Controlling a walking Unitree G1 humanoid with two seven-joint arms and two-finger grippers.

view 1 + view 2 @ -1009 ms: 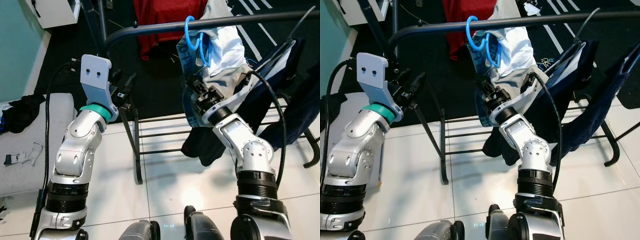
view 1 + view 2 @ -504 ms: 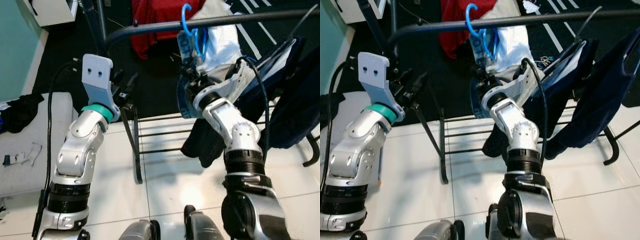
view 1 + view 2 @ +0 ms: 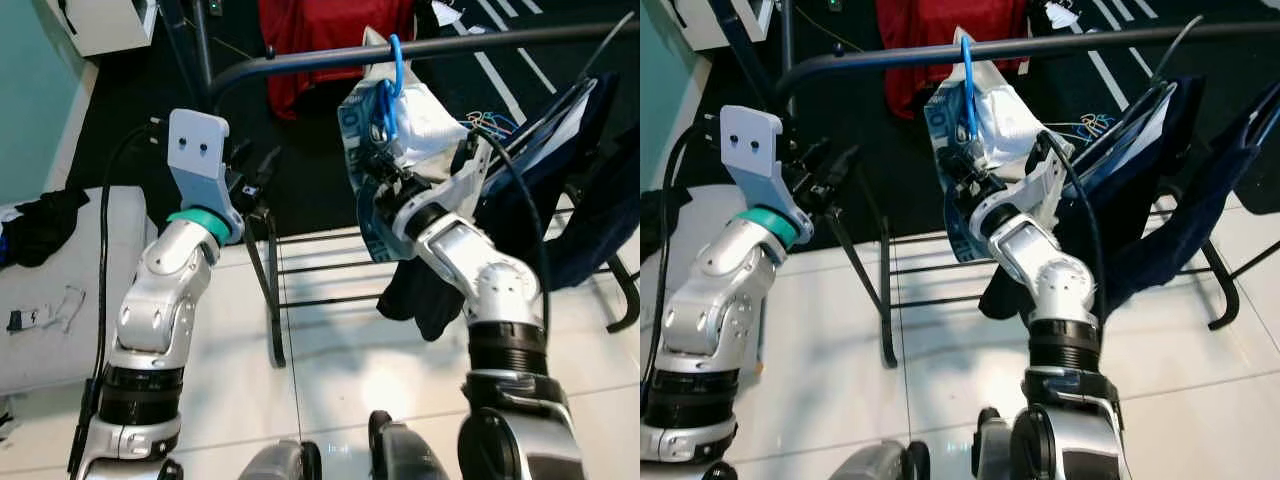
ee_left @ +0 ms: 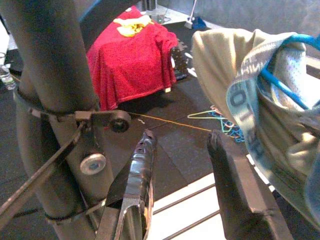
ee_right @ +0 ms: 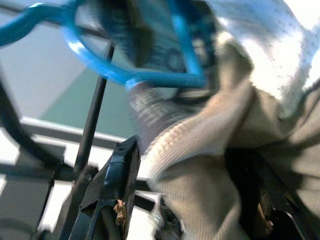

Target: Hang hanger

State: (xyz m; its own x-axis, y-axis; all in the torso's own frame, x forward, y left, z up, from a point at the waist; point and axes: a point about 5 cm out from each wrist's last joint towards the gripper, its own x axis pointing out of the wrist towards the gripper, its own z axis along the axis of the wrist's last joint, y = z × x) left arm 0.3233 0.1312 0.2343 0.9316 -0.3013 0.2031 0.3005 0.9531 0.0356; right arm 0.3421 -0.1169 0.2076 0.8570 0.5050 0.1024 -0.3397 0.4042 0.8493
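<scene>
Head views were bright and evenly lit, pretty sharp overall. The white floor (image 3: 330,350) bounced a lot of light and showed soft reflections near the bottom edge. The black mat (image 3: 130,110) up top stayed dark and swallowed detail. The pale garment (image 3: 425,115) was a bit blown out. Rail (image 3: 300,62) bowed slightly, looked like wide-angle distortion. Left wrist view was clear in the distance, with the near fingers (image 4: 135,185) soft. Right wrist view was partly blurred, hanger (image 5: 135,75) smeared, cloth overexposed in one corner.
</scene>
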